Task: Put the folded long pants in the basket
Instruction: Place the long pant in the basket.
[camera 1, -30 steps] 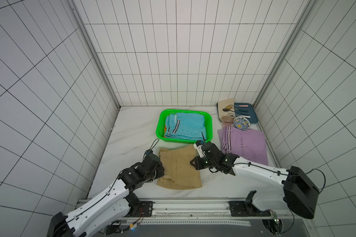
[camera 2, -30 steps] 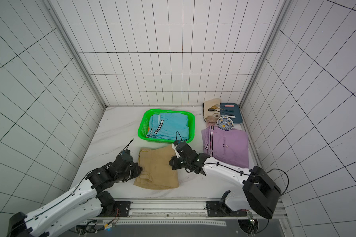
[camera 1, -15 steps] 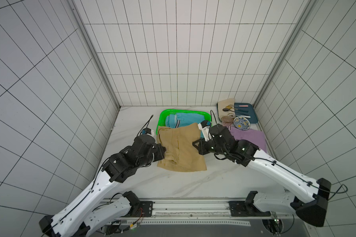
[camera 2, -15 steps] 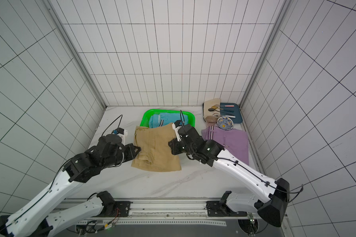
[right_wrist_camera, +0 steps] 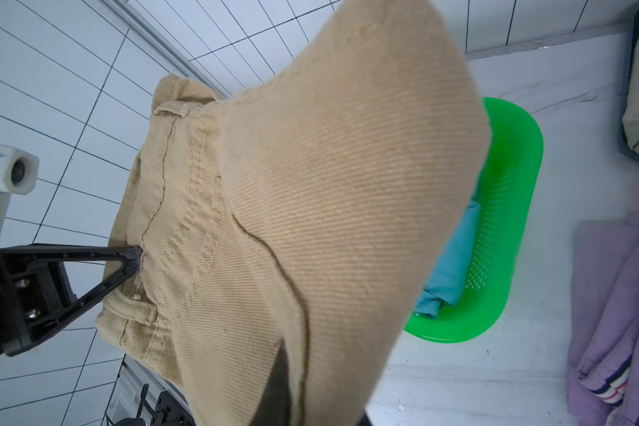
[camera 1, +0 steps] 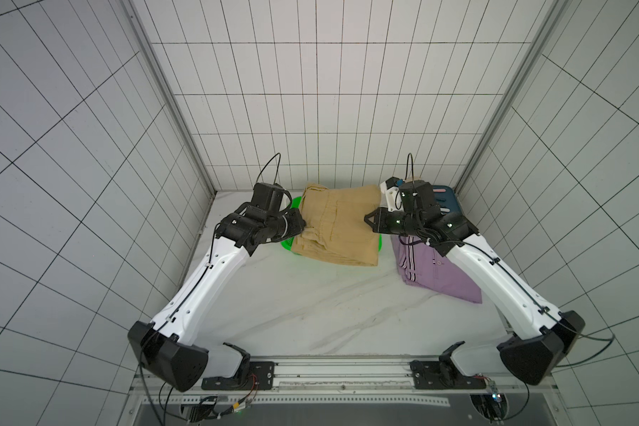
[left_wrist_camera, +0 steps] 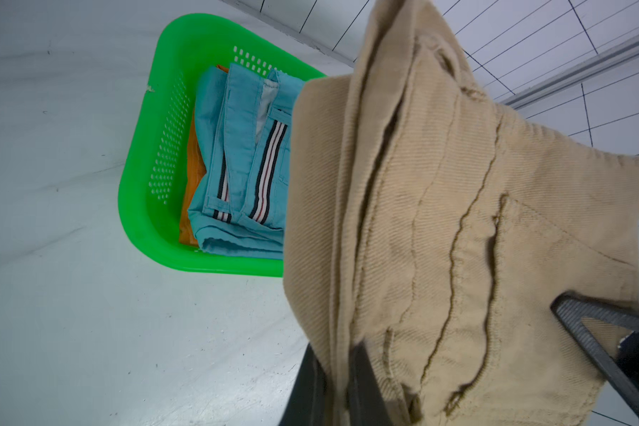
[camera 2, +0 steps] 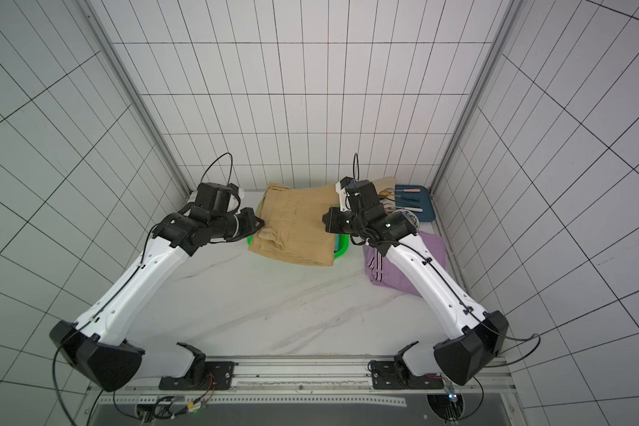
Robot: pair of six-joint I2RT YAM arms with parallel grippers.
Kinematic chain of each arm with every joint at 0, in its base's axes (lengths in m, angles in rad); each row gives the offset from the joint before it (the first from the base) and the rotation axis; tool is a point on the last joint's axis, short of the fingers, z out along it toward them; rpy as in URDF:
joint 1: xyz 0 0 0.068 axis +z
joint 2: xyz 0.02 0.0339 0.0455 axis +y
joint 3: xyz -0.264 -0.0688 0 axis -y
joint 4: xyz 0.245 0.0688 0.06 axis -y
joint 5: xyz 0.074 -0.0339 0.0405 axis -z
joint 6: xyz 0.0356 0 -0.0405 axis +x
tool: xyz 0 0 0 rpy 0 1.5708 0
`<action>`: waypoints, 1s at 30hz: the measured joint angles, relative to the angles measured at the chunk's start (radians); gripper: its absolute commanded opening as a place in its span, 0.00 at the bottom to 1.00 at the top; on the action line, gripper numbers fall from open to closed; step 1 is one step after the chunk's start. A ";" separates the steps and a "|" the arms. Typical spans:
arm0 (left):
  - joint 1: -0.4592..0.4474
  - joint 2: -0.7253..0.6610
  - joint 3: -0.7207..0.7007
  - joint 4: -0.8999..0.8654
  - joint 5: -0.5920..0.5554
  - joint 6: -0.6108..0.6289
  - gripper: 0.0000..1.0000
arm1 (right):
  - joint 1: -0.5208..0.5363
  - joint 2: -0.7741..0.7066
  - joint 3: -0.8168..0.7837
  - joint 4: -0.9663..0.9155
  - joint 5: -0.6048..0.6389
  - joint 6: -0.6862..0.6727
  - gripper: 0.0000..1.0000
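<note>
The tan folded long pants (camera 1: 338, 225) (camera 2: 296, 225) hang in the air over the green basket (camera 1: 287, 244) (camera 2: 342, 244), hiding most of it in both top views. My left gripper (camera 1: 303, 225) (left_wrist_camera: 338, 354) is shut on the bundle's left edge. My right gripper (camera 1: 368, 219) (right_wrist_camera: 285, 354) is shut on its right edge. Inside the basket (left_wrist_camera: 137, 177) (right_wrist_camera: 524, 221) lie teal pants (left_wrist_camera: 237, 166) on top of orange pants (left_wrist_camera: 192, 162). Lilac pants (camera 1: 432, 273) (right_wrist_camera: 620, 295) lie on the table to the right, partly under my right arm.
A dark blue tray (camera 2: 427, 214) with cutlery, a cream cloth (camera 2: 384, 184) and a small patterned plate (camera 2: 408, 217) sit at the back right corner. Tiled walls close in the table on three sides.
Both arms have lifted the tan pants off the front of the table and carried them back, to above the basket. Both grips have held.
</note>
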 measured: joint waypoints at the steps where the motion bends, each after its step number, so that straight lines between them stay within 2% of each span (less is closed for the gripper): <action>1: 0.021 0.024 0.004 0.014 0.031 -0.005 0.00 | -0.011 0.022 0.006 0.008 -0.008 0.000 0.00; 4: 0.063 0.134 0.047 0.047 0.102 -0.024 0.00 | -0.040 0.101 0.031 0.031 -0.026 -0.004 0.00; 7: 0.068 0.222 0.078 0.082 0.119 -0.030 0.00 | -0.074 0.199 0.071 0.045 -0.032 -0.016 0.00; 12: 0.069 0.357 0.102 0.119 0.111 -0.025 0.00 | -0.134 0.355 0.144 0.062 -0.073 -0.035 0.00; 20: 0.071 0.581 0.244 0.095 0.049 0.019 0.00 | -0.187 0.597 0.273 0.077 -0.146 -0.077 0.00; 26: 0.070 0.610 0.277 0.065 0.028 0.037 0.00 | -0.204 0.700 0.299 0.079 -0.169 -0.081 0.00; 30: 0.069 0.612 0.278 0.045 0.023 0.040 0.00 | -0.206 0.714 0.299 0.075 -0.171 -0.080 0.00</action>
